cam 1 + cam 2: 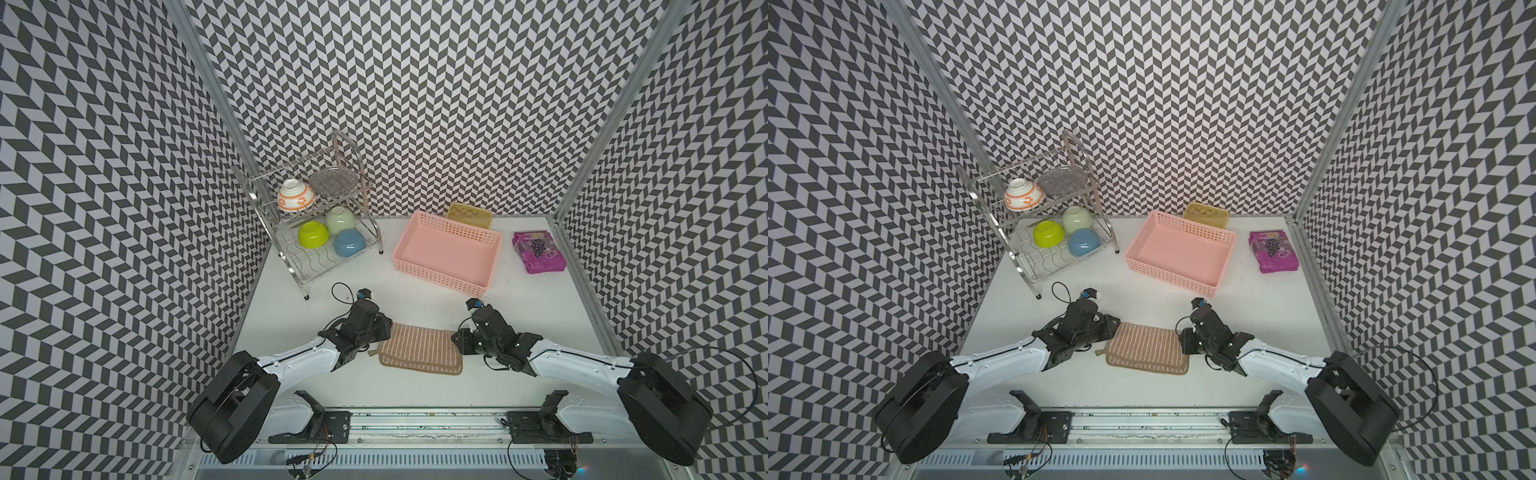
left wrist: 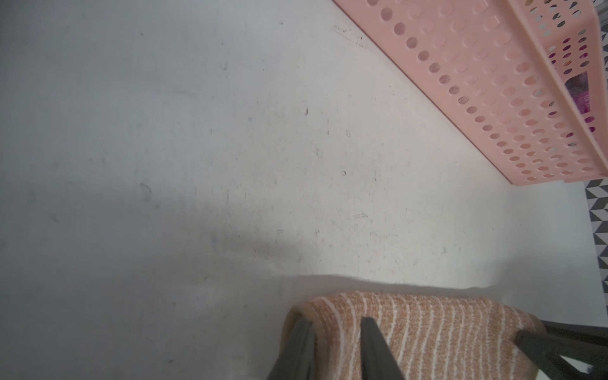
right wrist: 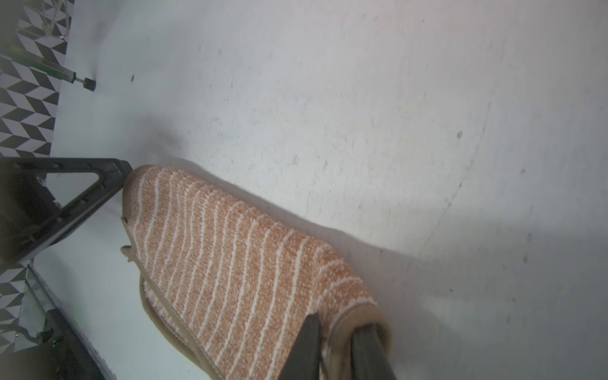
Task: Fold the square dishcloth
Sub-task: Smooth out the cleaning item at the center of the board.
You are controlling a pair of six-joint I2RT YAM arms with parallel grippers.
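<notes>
left gripper (image 2: 335,324) and right gripper (image 3: 340,324) each pinch an end of the square dishcloth (image 1: 419,349), jaws nearly closed. it lies doubled on the table (image 1: 415,299), near the pink basket (image 1: 440,275); dish rack (image 1: 309,268) holds bowls (image 1: 349,243).

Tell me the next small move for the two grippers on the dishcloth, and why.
Probably lift both together a little: the left gripper and right gripper each pinch a far corner of the square dishcloth, which lies flat on the table, already doubled over.
</notes>
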